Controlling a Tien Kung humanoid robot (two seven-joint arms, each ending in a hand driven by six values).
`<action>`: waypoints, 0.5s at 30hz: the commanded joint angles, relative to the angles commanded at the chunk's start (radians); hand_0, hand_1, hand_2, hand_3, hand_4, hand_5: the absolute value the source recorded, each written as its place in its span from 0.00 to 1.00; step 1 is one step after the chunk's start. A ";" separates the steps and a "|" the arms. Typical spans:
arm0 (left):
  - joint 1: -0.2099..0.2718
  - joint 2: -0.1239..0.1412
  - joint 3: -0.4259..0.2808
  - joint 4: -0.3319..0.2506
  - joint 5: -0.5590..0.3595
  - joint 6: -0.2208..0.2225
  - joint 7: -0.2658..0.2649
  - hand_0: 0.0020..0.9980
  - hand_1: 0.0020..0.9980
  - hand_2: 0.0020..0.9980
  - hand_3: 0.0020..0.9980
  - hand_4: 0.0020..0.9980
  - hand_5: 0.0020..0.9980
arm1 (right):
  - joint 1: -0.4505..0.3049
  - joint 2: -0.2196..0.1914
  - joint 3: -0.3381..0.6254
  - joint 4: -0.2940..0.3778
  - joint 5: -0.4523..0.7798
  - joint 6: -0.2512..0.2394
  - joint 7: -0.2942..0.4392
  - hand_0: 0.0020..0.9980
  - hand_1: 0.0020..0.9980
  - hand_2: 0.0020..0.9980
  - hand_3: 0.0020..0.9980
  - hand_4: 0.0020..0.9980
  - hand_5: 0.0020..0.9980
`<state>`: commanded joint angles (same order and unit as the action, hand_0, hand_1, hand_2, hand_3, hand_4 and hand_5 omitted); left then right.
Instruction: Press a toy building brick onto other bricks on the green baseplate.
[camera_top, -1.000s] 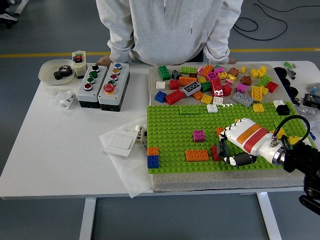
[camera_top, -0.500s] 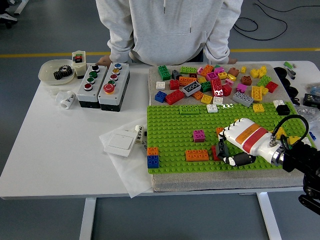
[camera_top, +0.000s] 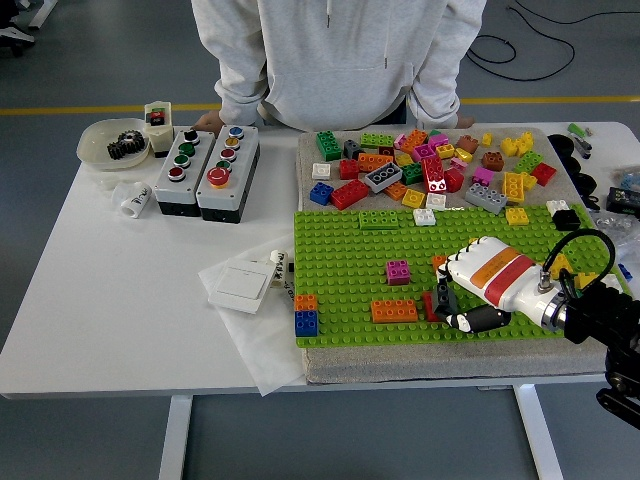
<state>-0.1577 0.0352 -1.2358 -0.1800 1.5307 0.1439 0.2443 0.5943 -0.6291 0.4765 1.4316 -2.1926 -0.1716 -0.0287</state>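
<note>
A green baseplate (camera_top: 340, 260) lies on a grey mat. On it stand an orange long brick (camera_top: 394, 311), a pink brick (camera_top: 398, 271), an orange-on-blue stack (camera_top: 306, 314) at its left corner and a flat green brick (camera_top: 379, 219) near its far edge. My right hand (camera_top: 452, 301), white with an orange stripe, lies low over the plate's right front, fingers curled around a dark grey brick beside a red one (camera_top: 430, 306) just right of the orange long brick. An orange brick (camera_top: 439, 263) peeks out behind the hand. The left hand is out of view.
A pile of loose bricks (camera_top: 430, 165) covers the mat behind the plate. Two button boxes (camera_top: 205, 172), a bowl with a gear (camera_top: 112, 143) and a white switch plate (camera_top: 240, 285) on paper sit at left. A person in a grey hoodie (camera_top: 335, 50) stands at the far side.
The right hand has stayed in place on the baseplate; nothing has moved.
</note>
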 joint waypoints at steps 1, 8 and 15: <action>0.000 0.000 0.001 0.000 -0.001 0.000 0.000 0.78 0.78 0.79 0.59 0.62 0.63 | 0.000 0.000 0.001 0.000 -0.001 0.001 0.000 0.51 0.53 0.59 0.49 0.71 0.44; 0.000 0.001 0.000 0.000 0.001 0.000 0.001 0.78 0.78 0.79 0.59 0.62 0.63 | 0.000 0.000 0.004 0.003 -0.001 0.002 0.000 0.52 0.56 0.63 0.50 0.74 0.42; -0.001 0.001 0.005 0.000 -0.003 0.001 0.002 0.78 0.77 0.79 0.59 0.62 0.63 | 0.001 0.001 0.001 0.006 -0.001 0.002 0.001 0.52 0.57 0.65 0.50 0.75 0.41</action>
<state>-0.1586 0.0358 -1.2310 -0.1800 1.5275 0.1447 0.2465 0.5954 -0.6280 0.4777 1.4376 -2.1935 -0.1697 -0.0280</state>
